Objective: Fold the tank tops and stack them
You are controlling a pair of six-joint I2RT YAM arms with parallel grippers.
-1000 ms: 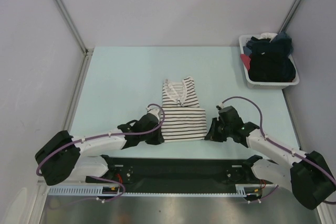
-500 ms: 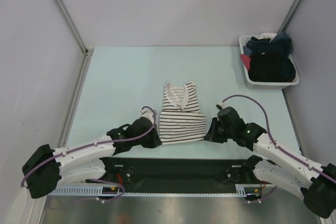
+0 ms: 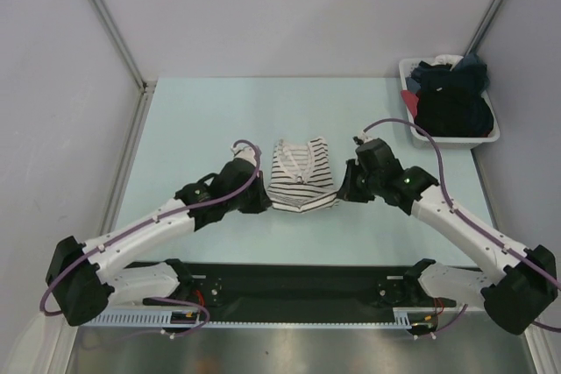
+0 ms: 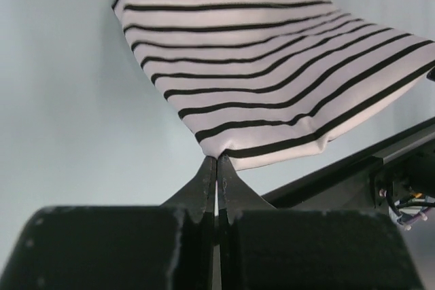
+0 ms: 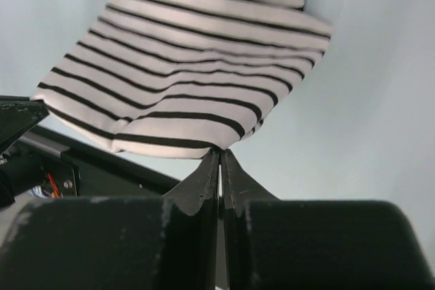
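1. While both arms hold it by the near hem, the striped tank top (image 3: 302,177) hangs between them at mid-bench, with the hem lifted off the bench (image 3: 193,129) and sagging in the middle.
2. On the hem's left corner, the left gripper (image 4: 216,168) is pinched tight, with fabric bunching at its tips.
3. On the hem's right corner, the right gripper (image 5: 219,157) has its jaws almost together, nipping the cloth.
4. Strap end of the top lies farther back and looks to rest on the bench.
5. White bin (image 3: 412,124) in the far right corner holds a heap of dark clothes (image 3: 451,102); I cannot tell whether a black tank top is among them.
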